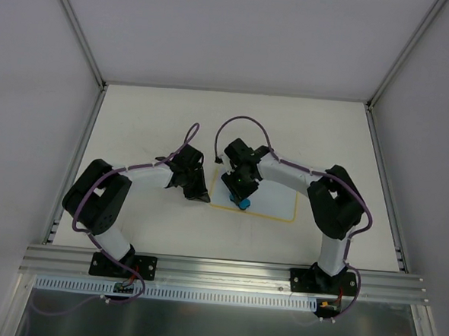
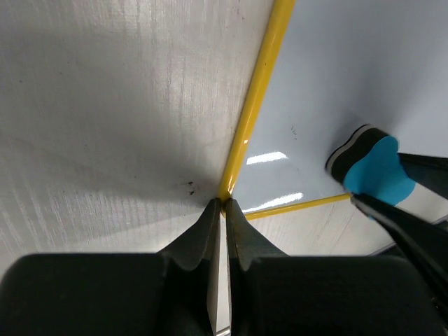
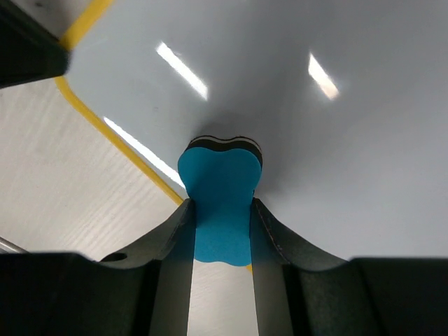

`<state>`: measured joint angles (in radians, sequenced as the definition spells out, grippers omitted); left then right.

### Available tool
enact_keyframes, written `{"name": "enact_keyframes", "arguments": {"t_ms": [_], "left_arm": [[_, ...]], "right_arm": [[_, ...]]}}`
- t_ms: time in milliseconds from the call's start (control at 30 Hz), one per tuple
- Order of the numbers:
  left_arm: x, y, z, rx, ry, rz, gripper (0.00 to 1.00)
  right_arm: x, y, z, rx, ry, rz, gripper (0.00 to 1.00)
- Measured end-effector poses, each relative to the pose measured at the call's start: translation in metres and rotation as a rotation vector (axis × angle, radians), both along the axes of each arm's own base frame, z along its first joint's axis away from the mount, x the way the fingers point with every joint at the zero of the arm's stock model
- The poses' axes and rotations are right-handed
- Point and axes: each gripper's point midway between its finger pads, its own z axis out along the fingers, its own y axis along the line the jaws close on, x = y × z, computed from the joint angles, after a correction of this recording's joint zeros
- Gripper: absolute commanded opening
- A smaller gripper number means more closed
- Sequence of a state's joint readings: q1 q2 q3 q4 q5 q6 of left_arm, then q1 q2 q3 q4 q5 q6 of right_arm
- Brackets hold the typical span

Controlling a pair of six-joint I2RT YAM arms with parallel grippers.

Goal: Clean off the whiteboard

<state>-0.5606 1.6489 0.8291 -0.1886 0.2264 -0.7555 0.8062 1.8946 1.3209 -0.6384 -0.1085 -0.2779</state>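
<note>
**Eraser held against the board**

The whiteboard (image 1: 274, 204) lay flat on the table (image 1: 151, 118), between the two arms. The right gripper (image 3: 222, 204) clamped the blue eraser (image 3: 222, 171), whose felt edge met the white surface near the yellow border. The left gripper (image 2: 223, 205) was closed and held the board (tips at the board's corner).

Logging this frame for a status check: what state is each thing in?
whiteboard: lying flat, no writing visible.
eraser: gripped, its felt face on the whiteboard.
left end effector: shut on the whiteboard's corner.
right end effector: shut on the eraser.
</note>
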Motion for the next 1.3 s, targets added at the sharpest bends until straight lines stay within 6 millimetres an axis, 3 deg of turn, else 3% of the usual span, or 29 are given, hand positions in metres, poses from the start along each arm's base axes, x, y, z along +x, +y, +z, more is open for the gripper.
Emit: {"name": "enact_keyframes", "arguments": {"t_ms": [100, 333, 533, 667, 733, 833, 1000, 1067, 1167, 1200, 1300], "left_arm": [[0.000, 0.000, 0.000, -0.001, 0.000, 0.002, 0.00], [0.002, 0.003, 0.000, 0.000, 0.002, 0.012, 0.00], [0.003, 0.004, 0.001, 0.005, -0.004, 0.015, 0.00], [0.003, 0.005, 0.001, 0.010, -0.005, 0.017, 0.00], [0.003, 0.005, 0.001, 0.010, -0.005, 0.017, 0.00], [0.004, 0.006, 0.002, 0.016, -0.007, 0.020, 0.00], [0.005, 0.007, 0.002, 0.028, -0.009, 0.024, 0.01], [0.006, 0.008, 0.002, 0.033, -0.012, 0.022, 0.11], [0.008, 0.011, 0.002, 0.050, -0.019, 0.027, 0.28], [0.009, 0.011, 0.003, 0.050, -0.023, 0.028, 0.32], [0.014, 0.013, 0.008, 0.063, -0.051, 0.032, 0.46]], "right_arm": [[0.010, -0.026, 0.001, -0.015, 0.013, -0.121, 0.00], [0.049, -0.111, 0.010, -0.067, -0.029, -0.488, 0.00], [0.075, -0.161, 0.042, -0.071, -0.161, -0.734, 0.02], [0.098, -0.223, 0.058, -0.084, -0.229, -0.990, 0.05], [0.108, -0.258, 0.061, -0.101, -0.248, -1.116, 0.06], [0.117, -0.295, 0.058, -0.136, -0.255, -1.240, 0.10], [0.122, -0.314, 0.030, -0.180, -0.196, -1.302, 0.21], [0.121, -0.317, 0.018, -0.193, -0.168, -1.315, 0.26], [0.120, -0.319, 0.010, -0.188, -0.142, -1.331, 0.51], [0.119, -0.321, 0.010, -0.188, -0.140, -1.339, 0.63], [0.119, -0.323, 0.009, -0.185, -0.140, -1.347, 0.80]]}}
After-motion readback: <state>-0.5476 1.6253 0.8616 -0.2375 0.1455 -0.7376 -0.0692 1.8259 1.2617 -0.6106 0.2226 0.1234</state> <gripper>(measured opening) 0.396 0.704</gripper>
